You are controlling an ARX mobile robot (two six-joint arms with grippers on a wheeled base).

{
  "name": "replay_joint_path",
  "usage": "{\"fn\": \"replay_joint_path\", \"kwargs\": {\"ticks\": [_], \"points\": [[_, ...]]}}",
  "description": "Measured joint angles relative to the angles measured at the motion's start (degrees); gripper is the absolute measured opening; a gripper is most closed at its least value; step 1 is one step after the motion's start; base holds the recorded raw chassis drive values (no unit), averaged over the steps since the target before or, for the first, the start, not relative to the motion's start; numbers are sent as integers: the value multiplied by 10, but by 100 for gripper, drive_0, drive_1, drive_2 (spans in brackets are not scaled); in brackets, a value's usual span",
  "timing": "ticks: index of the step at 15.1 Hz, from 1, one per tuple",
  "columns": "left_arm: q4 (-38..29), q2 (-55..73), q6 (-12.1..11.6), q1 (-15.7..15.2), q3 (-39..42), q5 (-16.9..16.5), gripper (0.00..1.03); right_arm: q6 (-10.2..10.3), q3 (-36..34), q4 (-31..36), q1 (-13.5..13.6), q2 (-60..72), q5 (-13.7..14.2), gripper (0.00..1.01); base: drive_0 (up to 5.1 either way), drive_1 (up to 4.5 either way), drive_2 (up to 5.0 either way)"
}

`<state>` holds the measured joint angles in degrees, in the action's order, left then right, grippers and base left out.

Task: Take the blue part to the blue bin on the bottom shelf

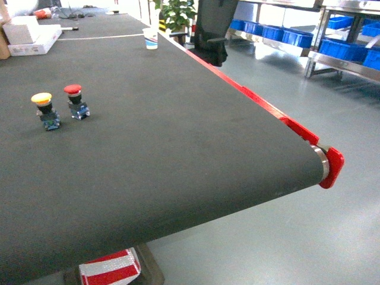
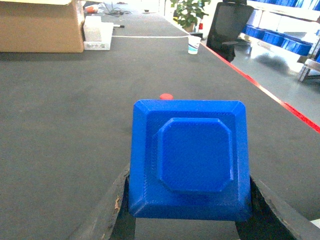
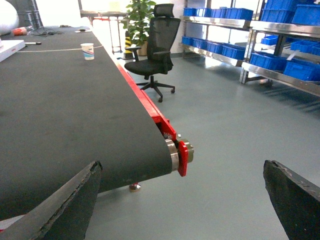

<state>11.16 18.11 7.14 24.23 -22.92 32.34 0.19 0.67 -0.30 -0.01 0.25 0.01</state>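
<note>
The left gripper [image 2: 190, 220] is clamped on a square blue plastic part [image 2: 190, 160] with a raised octagonal centre. The part sits squarely between its two dark padded fingers [image 2: 107, 220], which press against its lower left and lower right sides, and it fills the middle of the left wrist view. The part is held above the black conveyor belt [image 2: 65, 115]. Just beyond its top edge a red push-button cap [image 2: 166, 96] peeks out, standing on the belt.

The right gripper [image 3: 182, 200] is spread wide with nothing between its fingers. It hangs past the belt's rounded end, with the red end bracket [image 3: 183, 157] just ahead of it and grey floor below.

Well ahead and to the right of the right gripper, across the floor, stand stainless-steel racks holding blue plastic bins [image 3: 285, 67] on their levels. A black office chair [image 3: 152, 55] sits between the belt and the racks.

In the head view neither gripper shows. A yellow-capped button [image 1: 44, 110] stands beside the red one.
</note>
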Motion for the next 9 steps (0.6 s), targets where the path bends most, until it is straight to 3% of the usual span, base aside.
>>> {"fn": "replay_joint_path", "kwargs": {"ticks": [9], "points": [[0,0,0,0,0,0,44,0,0,0,0,0,0,98,-161,-161,-161]]}}
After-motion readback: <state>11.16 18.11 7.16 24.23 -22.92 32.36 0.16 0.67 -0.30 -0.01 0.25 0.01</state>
